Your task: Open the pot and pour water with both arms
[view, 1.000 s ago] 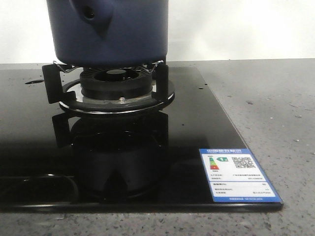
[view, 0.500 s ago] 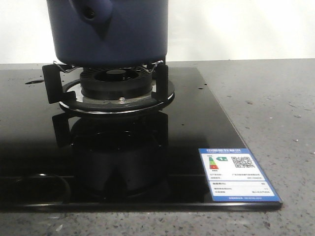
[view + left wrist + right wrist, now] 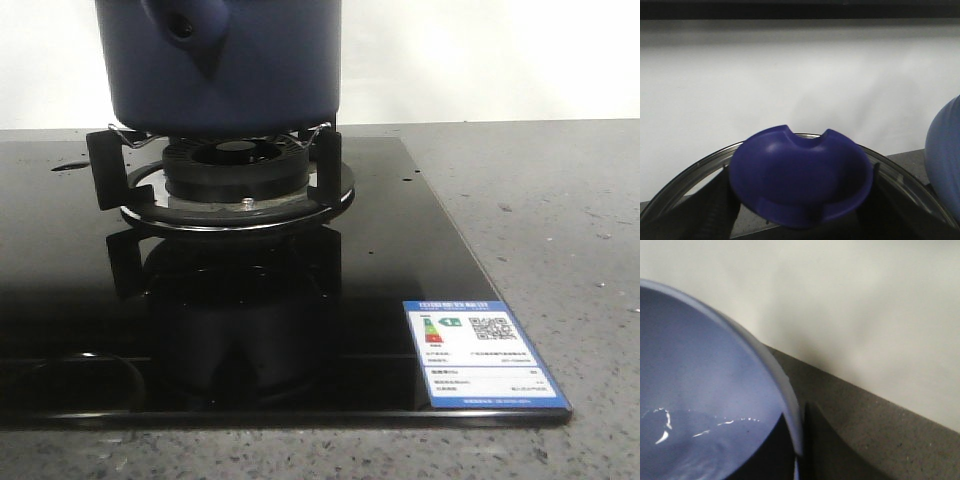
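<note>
In the front view, the pot (image 3: 225, 65) sits at 12 o'clock, resting on the black prongs of the burner grate (image 3: 225, 165), its tapering handle stub (image 3: 188, 30) with the round hole pointing toward the camera. Its top edge is cut off by the frame, so whether it is covered cannot be told from here. The grate stands on a glossy black hob (image 3: 300, 300), which mirrors the burner below it. At 5 o'clock on the glass lies a blue-bordered energy label (image 3: 485, 355) with a QR code. The speckled grey worktop (image 3: 550, 220) runs off toward 3 o'clock. Neither arm shows in this view.

The left wrist view looks level toward a pale wall. The left gripper (image 3: 800, 210) closes on a dark blue knob (image 3: 800, 182) (notched at its upper edge), with one dark ribbed finger (image 3: 715, 210) pressed against each side of it. Behind the knob curves the metal rim of a glass lid (image 3: 685, 180). At 3 o'clock a lighter periwinkle bowl (image 3: 945, 165) edges in.

The right wrist view is tilted, the wall and worktop line slanting across. The periwinkle bowl's inside fills the 8 o'clock side, with faint glints on it. The right gripper (image 3: 799, 440) straddles the bowl's rim, a dark finger (image 3: 815, 435) just outside it and another dark shape inside, gripping that rim.
</note>
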